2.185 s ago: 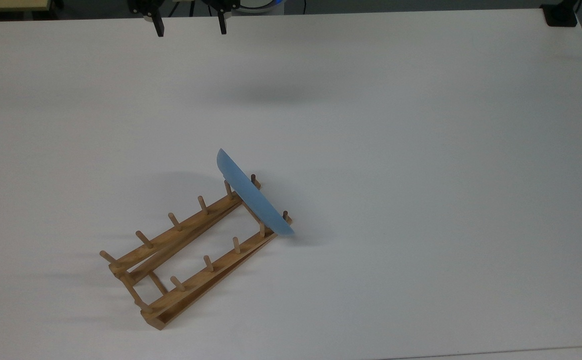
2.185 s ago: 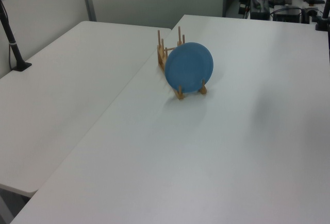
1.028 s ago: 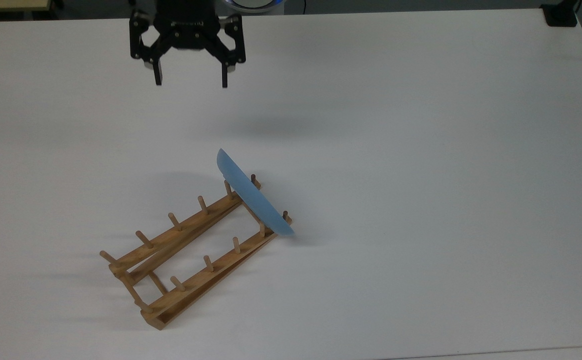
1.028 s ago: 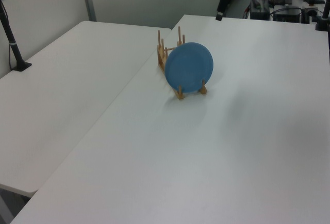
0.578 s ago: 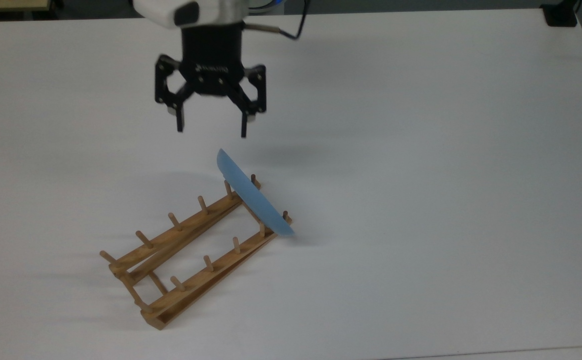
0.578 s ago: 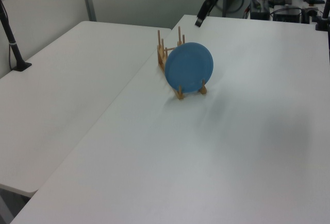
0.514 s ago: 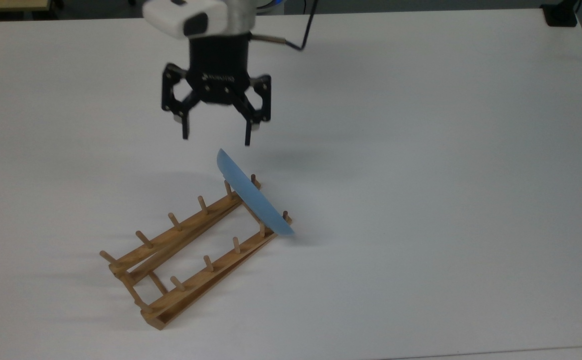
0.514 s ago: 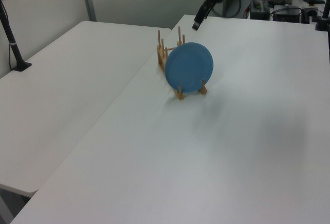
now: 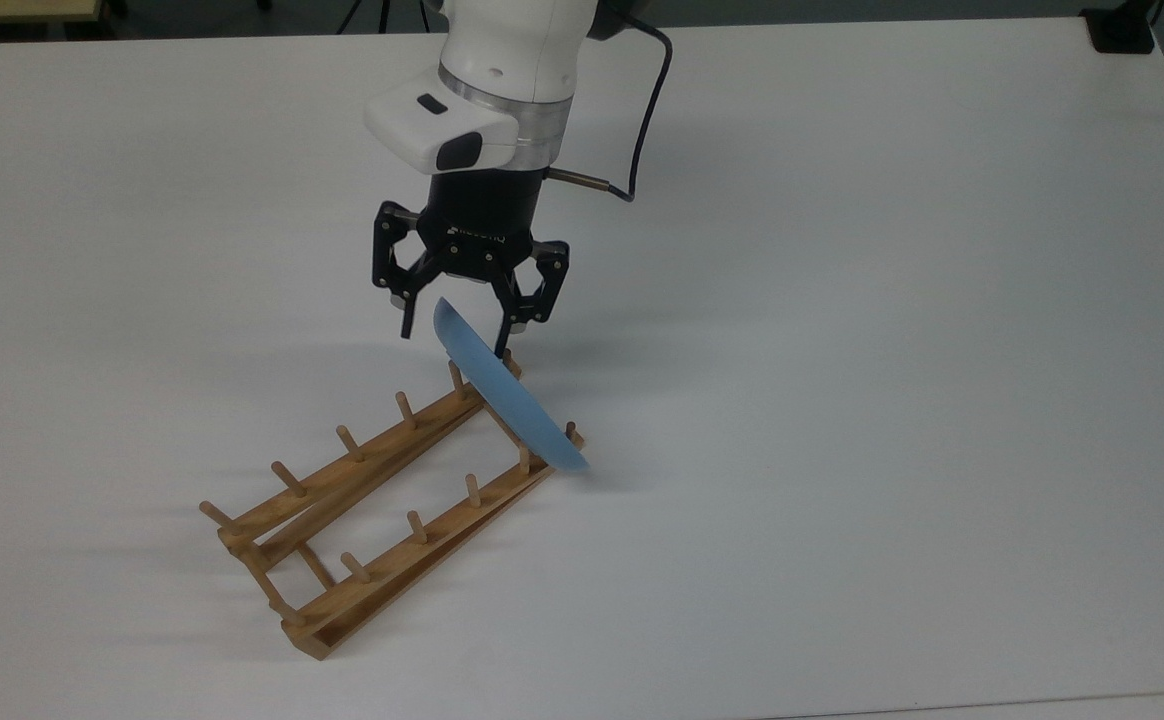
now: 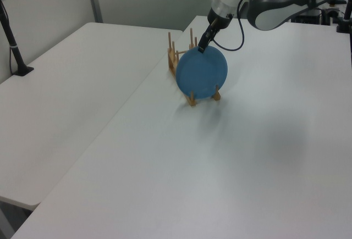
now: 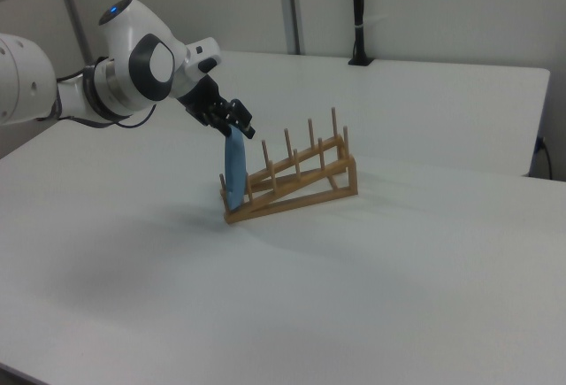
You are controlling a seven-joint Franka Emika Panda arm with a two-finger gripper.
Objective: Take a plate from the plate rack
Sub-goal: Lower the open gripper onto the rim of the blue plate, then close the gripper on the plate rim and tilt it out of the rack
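Arm (image 9: 507,60) angled down, fingers (image 9: 513,338) spread wide astride plate (image 9: 512,400) rim (plate upright in plate rack (image 9: 362,510)).

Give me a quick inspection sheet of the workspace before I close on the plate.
Surface: white table, bare apart from the job's things.
Job's things: round light-blue plate stands on edge in the end slot of the light-brown wooden peg rack; the rack's other slots hold nothing.
Clutter: nothing seen.
Grippers: black two-finger pincer is open, one finger on each side of the plate's upper rim; contact cannot be told.
Cables: black cable loops off the white arm's wrist, above the table.
Surroundings: a second white table adjoins on the left view's left, with a black post on it; equipment sits behind the arm.
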